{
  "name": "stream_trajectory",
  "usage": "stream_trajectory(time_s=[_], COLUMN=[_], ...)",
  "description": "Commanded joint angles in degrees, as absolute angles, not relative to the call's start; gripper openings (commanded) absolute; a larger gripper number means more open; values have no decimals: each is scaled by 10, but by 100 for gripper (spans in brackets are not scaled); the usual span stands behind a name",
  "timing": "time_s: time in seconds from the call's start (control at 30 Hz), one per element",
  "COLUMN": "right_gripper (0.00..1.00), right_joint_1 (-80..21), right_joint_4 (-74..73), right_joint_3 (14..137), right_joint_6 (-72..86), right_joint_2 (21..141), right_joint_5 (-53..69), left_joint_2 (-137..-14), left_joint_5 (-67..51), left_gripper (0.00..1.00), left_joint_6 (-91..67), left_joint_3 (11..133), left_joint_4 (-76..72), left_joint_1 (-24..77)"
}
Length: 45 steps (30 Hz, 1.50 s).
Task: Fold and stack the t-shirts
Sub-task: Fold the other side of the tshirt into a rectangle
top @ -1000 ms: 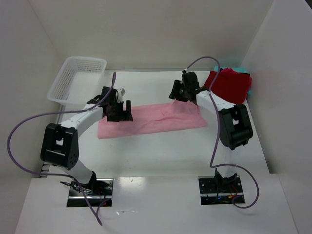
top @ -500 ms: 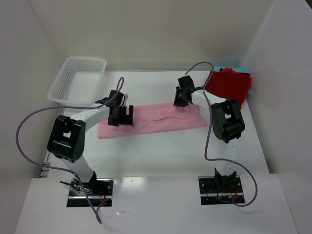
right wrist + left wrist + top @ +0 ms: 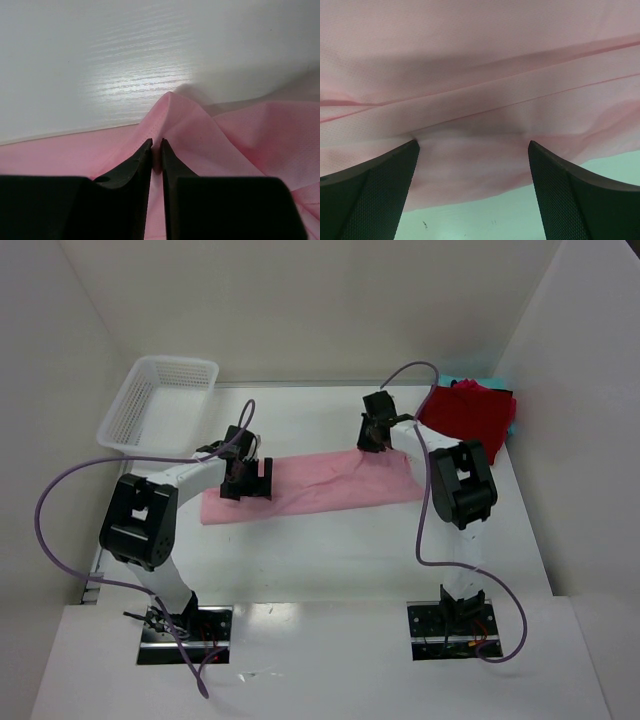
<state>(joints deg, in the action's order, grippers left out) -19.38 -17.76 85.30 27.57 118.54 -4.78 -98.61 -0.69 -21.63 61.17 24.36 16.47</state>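
Observation:
A light pink t-shirt (image 3: 320,485) lies folded into a long strip across the middle of the table. My left gripper (image 3: 246,478) is down on the strip's left part, open, its fingers (image 3: 375,195) wide apart with pink cloth (image 3: 480,100) and bare table between them. My right gripper (image 3: 377,440) sits at the strip's far right edge, shut on a pinched ridge of the pink cloth (image 3: 170,107). A dark red folded t-shirt (image 3: 468,415) lies at the back right, with a teal one (image 3: 462,379) showing at its far edge.
A white mesh basket (image 3: 160,400) stands at the back left. White walls close the table on the left, back and right. Purple cables arc up from both arms.
My right gripper has closed on the pink cloth at the far edge. My left gripper settled lower onto the strip's left part and opened a little wider.

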Motion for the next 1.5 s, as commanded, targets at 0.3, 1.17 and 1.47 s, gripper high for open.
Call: stream_trajectory(time_s=[0.3,1.17,1.47], right_gripper=[62,68,26], right_joint_1=[-192,-134,-121], right_joint_4=[-132,-133,-160], right_joint_3=[859,721,731], right_joint_6=[294,278,278], right_joint_2=[1174,1092,1092], right_joint_5=[-33,-60,-105], left_joint_2=[-998,-998,-1013], left_joint_5=[12,24,24], left_gripper=[97,100,100], left_joint_6=[-227,-227,-221], left_joint_3=[617,638,638], left_joint_4=[255,265,271], left_joint_1=[165,165,165])
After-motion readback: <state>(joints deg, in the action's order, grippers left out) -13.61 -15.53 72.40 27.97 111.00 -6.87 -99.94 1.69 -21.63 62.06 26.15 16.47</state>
